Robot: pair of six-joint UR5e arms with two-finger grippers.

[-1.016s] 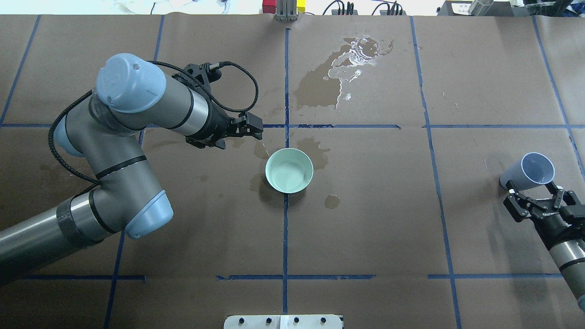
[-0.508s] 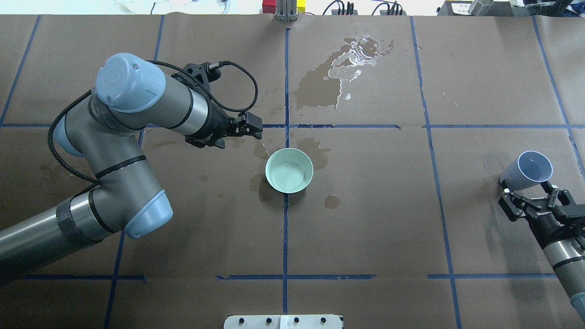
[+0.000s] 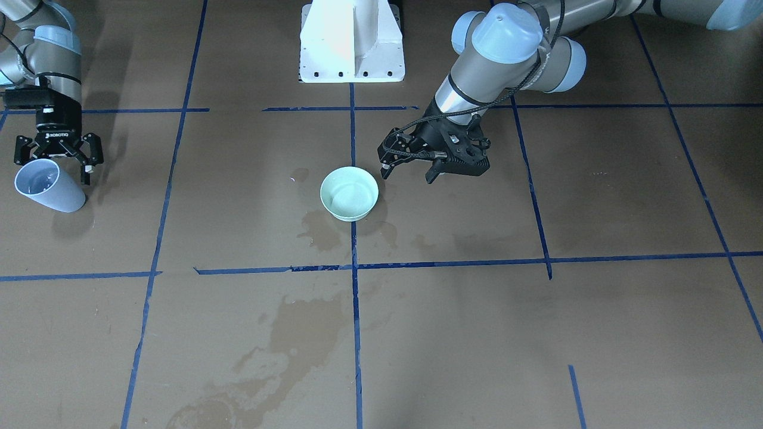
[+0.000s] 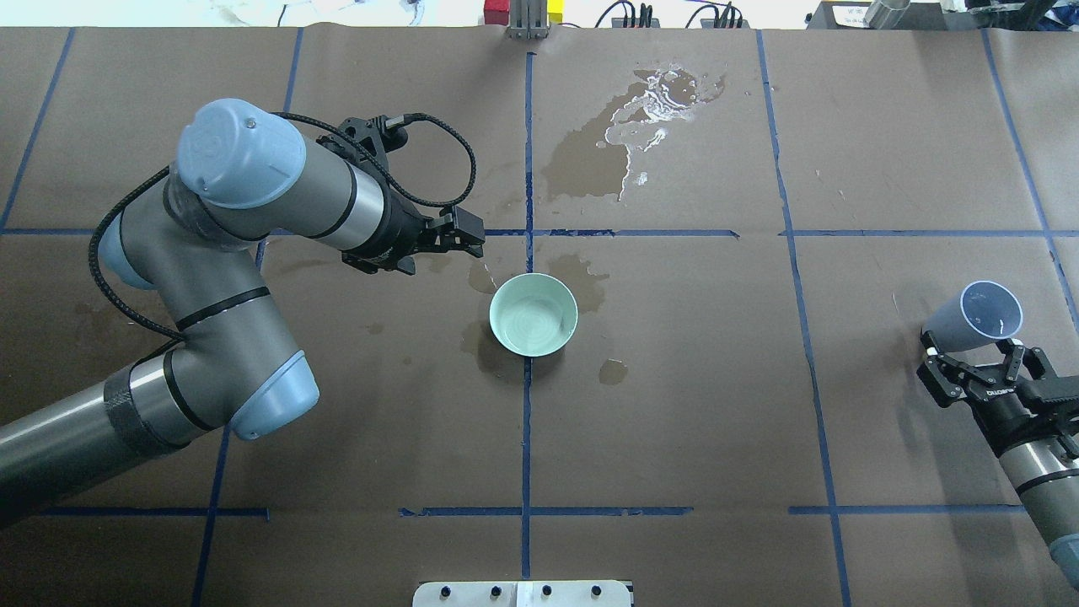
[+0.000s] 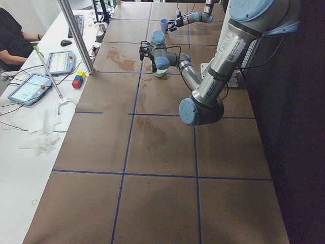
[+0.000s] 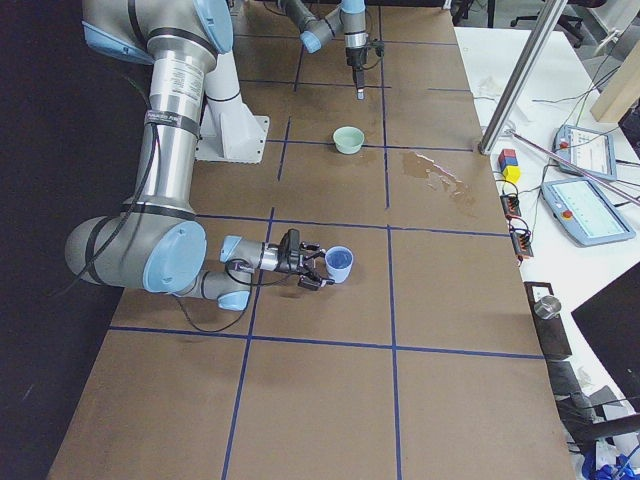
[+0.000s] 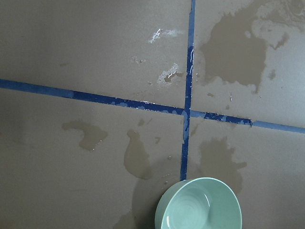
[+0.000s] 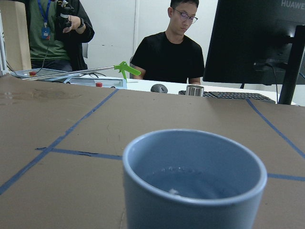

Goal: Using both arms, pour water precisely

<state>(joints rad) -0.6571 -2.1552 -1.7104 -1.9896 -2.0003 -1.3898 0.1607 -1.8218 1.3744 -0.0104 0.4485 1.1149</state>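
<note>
A blue-grey cup [image 4: 978, 319] stands upright at the table's far right, also in the front view [image 3: 47, 189]. My right gripper [image 4: 971, 346] is open, its fingers on either side of the cup's base; I cannot tell if they touch it. In the right wrist view the cup [image 8: 190, 191] fills the foreground with a faint wet sheen of water at its bottom. A mint-green bowl [image 4: 534, 314] sits at the table's centre. My left gripper [image 3: 408, 176] is open and empty, hovering just beside the bowl's rim. The left wrist view shows the bowl [image 7: 198, 205] below.
Dark wet stains [image 4: 590, 160] lie beyond the bowl and around it [image 4: 613, 371]. Blue tape lines grid the brown table cover. The white pedestal [image 3: 351, 42] stands at the robot's edge. Tablets and operators [image 8: 169, 50] are along the far edge.
My right gripper has shifted slightly to the left in the overhead view, staying open at the cup. The cup, the bowl and the left arm have not visibly moved.
</note>
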